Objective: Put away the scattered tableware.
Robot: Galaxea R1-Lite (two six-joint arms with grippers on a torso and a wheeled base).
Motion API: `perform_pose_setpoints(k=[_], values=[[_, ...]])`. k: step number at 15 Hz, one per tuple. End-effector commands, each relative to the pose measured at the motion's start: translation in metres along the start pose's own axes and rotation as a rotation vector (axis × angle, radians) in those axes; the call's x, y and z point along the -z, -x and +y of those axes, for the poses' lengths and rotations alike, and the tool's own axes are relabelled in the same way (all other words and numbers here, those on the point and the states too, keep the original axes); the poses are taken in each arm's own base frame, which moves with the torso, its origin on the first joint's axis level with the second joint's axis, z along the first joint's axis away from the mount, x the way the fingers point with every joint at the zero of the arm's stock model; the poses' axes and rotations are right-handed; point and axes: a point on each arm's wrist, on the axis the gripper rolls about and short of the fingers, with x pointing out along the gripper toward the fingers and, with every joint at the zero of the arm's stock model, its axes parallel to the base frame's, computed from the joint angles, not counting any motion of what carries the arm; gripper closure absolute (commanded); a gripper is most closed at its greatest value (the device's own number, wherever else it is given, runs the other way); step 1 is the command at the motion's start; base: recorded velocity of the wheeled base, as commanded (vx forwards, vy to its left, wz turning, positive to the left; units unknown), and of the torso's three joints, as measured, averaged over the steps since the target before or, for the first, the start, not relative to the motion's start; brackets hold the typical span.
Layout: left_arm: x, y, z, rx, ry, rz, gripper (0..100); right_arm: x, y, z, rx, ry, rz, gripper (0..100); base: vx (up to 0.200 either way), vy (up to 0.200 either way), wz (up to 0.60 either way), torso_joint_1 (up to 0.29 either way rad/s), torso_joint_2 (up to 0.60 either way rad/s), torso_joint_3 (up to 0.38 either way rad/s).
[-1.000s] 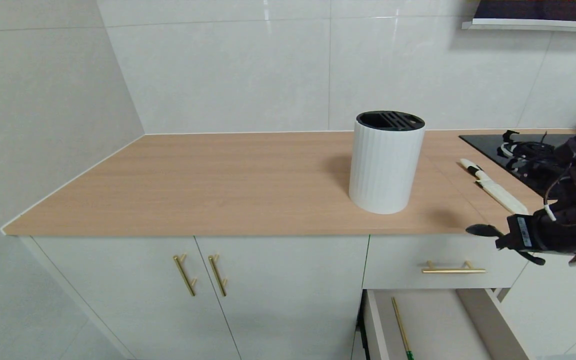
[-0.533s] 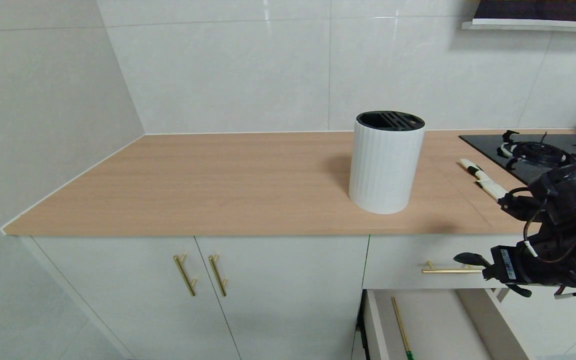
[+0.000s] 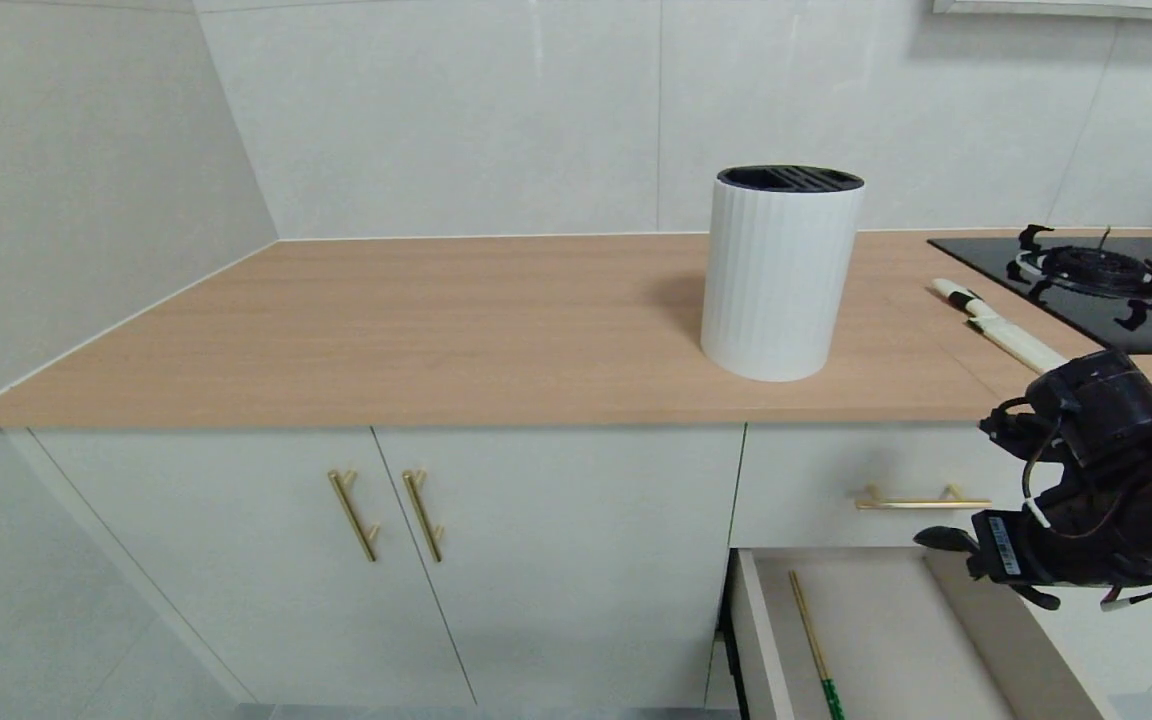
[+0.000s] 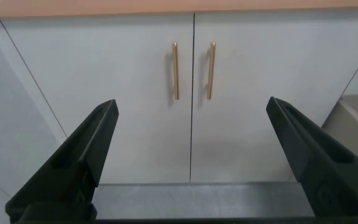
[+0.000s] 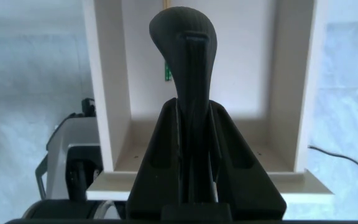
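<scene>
A black utensil (image 3: pixel 944 538) with a rounded tip is pinched in the right end effector (image 3: pixel 978 547), held roughly level above the open drawer (image 3: pixel 751 620), clear of its walls. A gold chopstick (image 3: pixel 813 645) lies along the drawer's left side. On the bench (image 3: pixel 436 320) a pale knife (image 3: pixel 1001 335) lies between the stove (image 3: pixel 1086 290) and the white holder (image 3: pixel 781 280). The left end effector (image 4: pixel 191 107) is spread wide, facing the cabinet doors (image 4: pixel 104 112).

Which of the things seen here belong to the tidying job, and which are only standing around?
Job: black spoon in the right gripper; knife on the counter; chopsticks in the open drawer; slotted holder.
Just there: gas stove; cabinet doors.
</scene>
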Motion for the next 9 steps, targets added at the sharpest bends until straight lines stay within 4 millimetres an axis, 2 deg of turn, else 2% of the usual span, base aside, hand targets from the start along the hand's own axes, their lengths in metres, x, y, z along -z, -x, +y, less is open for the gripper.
perform_pose_setpoints(k=[1, 9], values=[[0.0, 0.0, 0.0, 0.0, 0.0, 0.001, 0, 0.002, -0.005, 0.0, 0.004, 0.003, 0.018, 100, 0.0, 0.0, 0.0, -0.154, 0.48, 0.334], [0.0, 0.0, 0.0, 0.0, 0.0, 0.002, 0, 0.004, -0.018, 0.001, 0.016, 0.009, 0.066, 100, 0.0, 0.0, 0.0, -0.116, 0.46, 0.339]])
